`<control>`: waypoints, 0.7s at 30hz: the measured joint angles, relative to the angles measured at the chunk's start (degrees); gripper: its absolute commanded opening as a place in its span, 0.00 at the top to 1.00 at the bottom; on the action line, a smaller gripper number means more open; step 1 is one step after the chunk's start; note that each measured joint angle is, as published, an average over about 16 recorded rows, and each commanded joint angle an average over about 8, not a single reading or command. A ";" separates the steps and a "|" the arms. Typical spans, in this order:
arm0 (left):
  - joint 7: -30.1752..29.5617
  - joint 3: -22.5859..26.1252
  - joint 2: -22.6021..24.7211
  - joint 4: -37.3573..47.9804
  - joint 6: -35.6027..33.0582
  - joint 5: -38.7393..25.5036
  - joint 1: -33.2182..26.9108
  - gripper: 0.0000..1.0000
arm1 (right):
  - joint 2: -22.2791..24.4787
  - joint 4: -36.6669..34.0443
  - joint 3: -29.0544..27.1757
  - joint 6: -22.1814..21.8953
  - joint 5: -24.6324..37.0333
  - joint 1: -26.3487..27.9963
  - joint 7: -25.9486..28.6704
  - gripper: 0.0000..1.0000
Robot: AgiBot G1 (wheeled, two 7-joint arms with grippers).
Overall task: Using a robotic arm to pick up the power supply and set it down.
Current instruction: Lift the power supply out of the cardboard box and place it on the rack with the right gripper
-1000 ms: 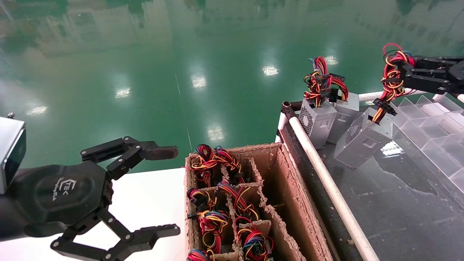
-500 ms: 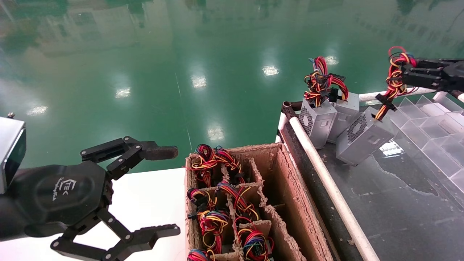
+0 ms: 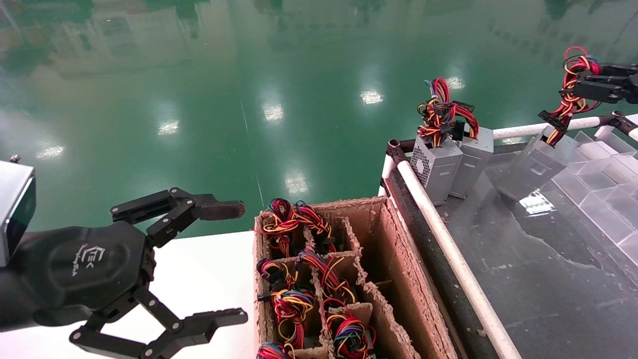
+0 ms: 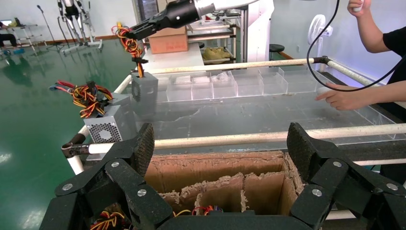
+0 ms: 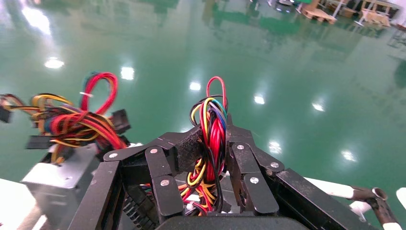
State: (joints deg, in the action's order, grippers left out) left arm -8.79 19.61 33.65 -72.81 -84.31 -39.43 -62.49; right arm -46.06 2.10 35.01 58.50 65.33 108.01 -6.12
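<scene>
Hanging by red-yellow wires from the right gripper (image 3: 580, 82) — jaws clamped — silver power supply (image 3: 536, 162).

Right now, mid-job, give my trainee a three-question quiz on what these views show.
1. True or false: the right gripper grips the power supply by its metal case.
2. Multiple choice: the left gripper is A) shut on a wire bundle, B) open and empty beside the cardboard divider crate, C) inside the crate.
3. Fill in: ____ other power supplies stand at the corner of the dark table.

Key: 1 false, it pinches the wire bundle; 2 B; 3 two.
</scene>
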 measured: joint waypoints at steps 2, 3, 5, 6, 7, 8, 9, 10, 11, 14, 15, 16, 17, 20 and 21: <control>0.00 0.00 0.00 0.00 0.00 0.00 0.00 0.00 | -0.80 -0.38 0.17 -1.43 0.26 0.13 -0.14 1.00; 0.00 0.00 0.00 0.00 0.00 0.00 0.00 0.00 | -1.23 -0.55 0.25 -2.13 0.39 0.18 -0.19 1.00; 0.00 0.01 0.00 0.00 0.00 0.00 0.00 0.00 | -2.14 -0.87 0.41 -3.53 0.63 0.23 -0.26 1.00; 0.00 0.01 0.00 0.00 0.00 0.00 0.00 0.00 | -2.63 -1.00 0.48 -4.19 0.75 0.23 -0.29 1.00; 0.00 0.01 0.00 0.00 0.00 0.00 0.00 0.00 | -3.11 -1.13 0.56 -4.83 0.86 0.24 -0.30 1.00; 0.00 0.01 0.00 0.00 0.00 0.01 0.00 0.00 | -3.61 -1.23 0.64 -5.42 0.97 0.24 -0.31 1.00; 0.00 0.01 0.00 0.00 0.00 0.01 0.00 0.00 | -4.10 -1.32 0.71 -5.97 1.09 0.24 -0.31 1.00; 0.01 0.01 0.00 0.00 0.00 0.01 0.00 0.00 | -4.61 -1.40 0.79 -6.48 1.19 0.23 -0.31 1.00; 0.01 0.01 0.00 0.00 0.00 0.01 0.00 0.00 | -5.12 -1.47 0.86 -6.98 1.30 0.22 -0.31 1.00; 0.01 0.01 -0.01 0.00 0.01 0.01 0.00 0.00 | -6.64 -1.57 1.08 -8.22 1.61 0.23 -0.30 1.00; 0.01 0.02 -0.01 0.00 0.01 0.01 0.00 0.00 | -7.13 -1.57 1.15 -8.56 1.71 0.25 -0.30 1.00; 0.01 0.02 -0.01 0.00 0.01 0.01 0.00 0.00 | -7.60 -1.56 1.21 -8.86 1.80 0.28 -0.30 1.00; 0.01 0.02 -0.01 0.00 0.01 0.01 0.00 0.00 | -8.06 -1.54 1.27 -9.11 1.89 0.32 -0.31 1.00; 0.01 0.02 -0.01 0.00 0.01 0.01 -0.01 0.00 | -9.35 -1.44 1.45 -9.63 2.13 0.49 -0.33 1.00; 0.01 0.02 -0.01 0.00 0.01 0.01 -0.01 0.00 | -9.75 -1.39 1.50 -9.72 2.20 0.56 -0.34 1.00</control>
State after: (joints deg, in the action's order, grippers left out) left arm -8.78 19.63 33.64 -72.81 -84.30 -39.41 -62.49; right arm -55.81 0.71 36.51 48.78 67.54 108.57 -6.46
